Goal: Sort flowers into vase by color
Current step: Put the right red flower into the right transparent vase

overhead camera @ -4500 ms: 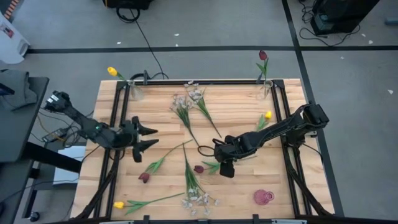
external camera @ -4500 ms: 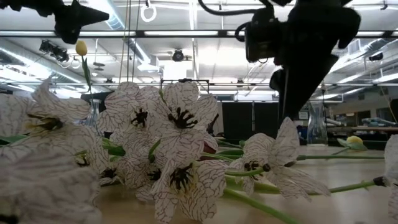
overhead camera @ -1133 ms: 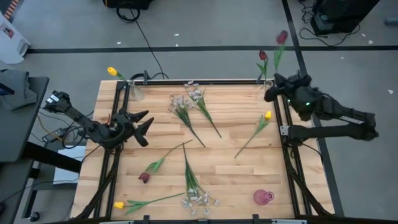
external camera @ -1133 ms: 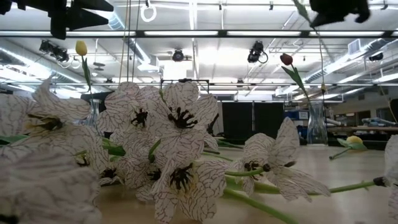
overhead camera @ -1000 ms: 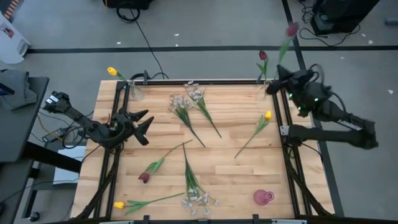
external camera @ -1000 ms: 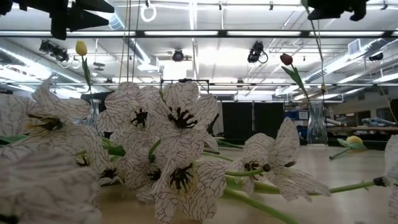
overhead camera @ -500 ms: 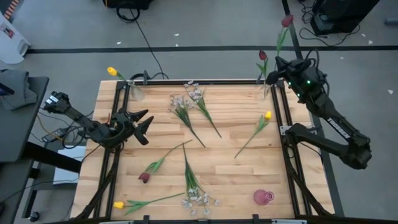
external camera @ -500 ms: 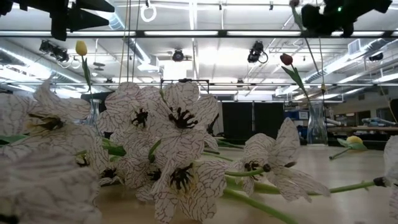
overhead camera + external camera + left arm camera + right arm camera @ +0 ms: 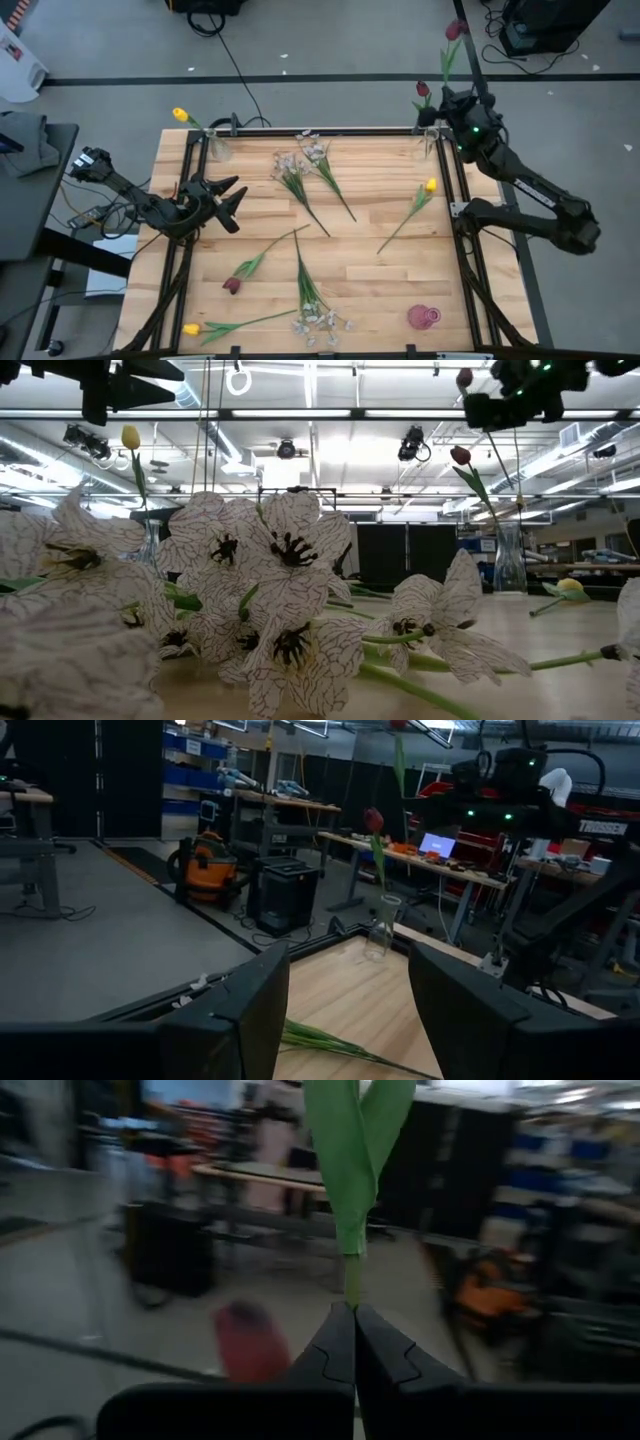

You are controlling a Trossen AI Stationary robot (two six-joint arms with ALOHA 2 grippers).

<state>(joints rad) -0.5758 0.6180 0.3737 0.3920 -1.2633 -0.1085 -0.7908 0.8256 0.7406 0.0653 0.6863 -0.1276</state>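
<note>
High view: right end effector [image 9: 447,97] shifted left, gripping red tulip [image 9: 455,30].

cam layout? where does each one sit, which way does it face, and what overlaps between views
High: overhead, straight down on table; both arms.
Low: table height, level past white blossoms; right gripper at top.
Left wrist: on left arm, faces right vase; own open fingers.
Right wrist: own right gripper shut on red tulip stem.
Shared: right vase in high, low, left wrist.

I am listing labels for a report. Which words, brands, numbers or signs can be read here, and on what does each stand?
"TROSSE": white letters on the right arm; the word's end cannot be made out.
Red marks on the white object by the floor's edge: too small to read.
Lit screen in the room: too blurred to read.
Nothing else is readable.
</note>
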